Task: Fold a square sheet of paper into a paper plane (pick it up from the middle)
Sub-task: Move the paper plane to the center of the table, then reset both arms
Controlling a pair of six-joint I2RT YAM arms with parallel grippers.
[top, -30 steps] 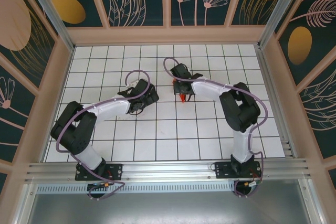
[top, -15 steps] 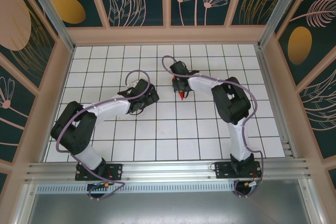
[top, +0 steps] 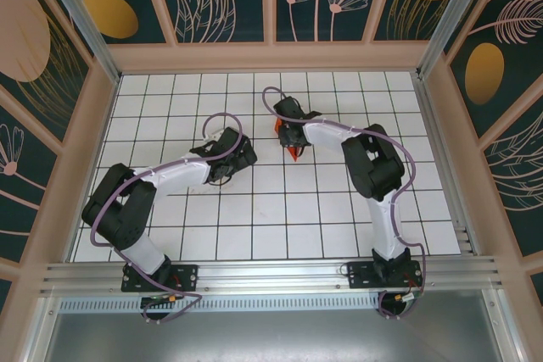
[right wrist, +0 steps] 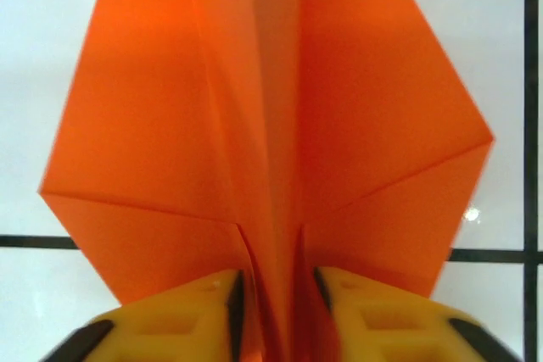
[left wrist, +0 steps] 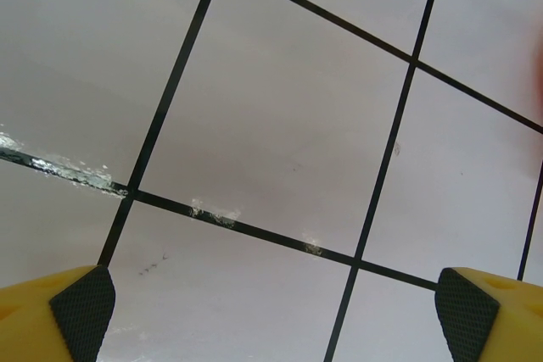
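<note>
One white grid-tiled table (top: 254,209) carries the work. From the top view I see both arms reaching over its middle, the left arm (top: 170,177) and the right arm (top: 373,167), with their wrists near each other but apart.

Task item: the paper plane (right wrist: 271,125) is bright orange and already folded to a dart with a raised centre crease. It lies directly ahead of the right gripper (right wrist: 276,294). Its wings spread to either side of the fingers, and the centre crease runs back between the two pads (right wrist: 233,294). In the top view the same plane (top: 293,152) shows just beyond the right fingers.

Change noted: over the last second the right jaws have gone from clamped on the crease to narrowly parted. The pads now appear to stand just off the crease on each side, so I judge the grip released. The plane sits between the fingers and is not pinched. The top view also shows slightly more orange beside the fingers than before, consistent with the wings relaxing.

Left gripper (left wrist: 273,309): the fingers are at full spread with nothing between them and bare tile ahead. No change.

Meaning for the task: folding looks complete, and this reads as the set-down. My recommended next step is to withdraw the right fingers straight back along the crease so the pads do not drag the plane.
</note>
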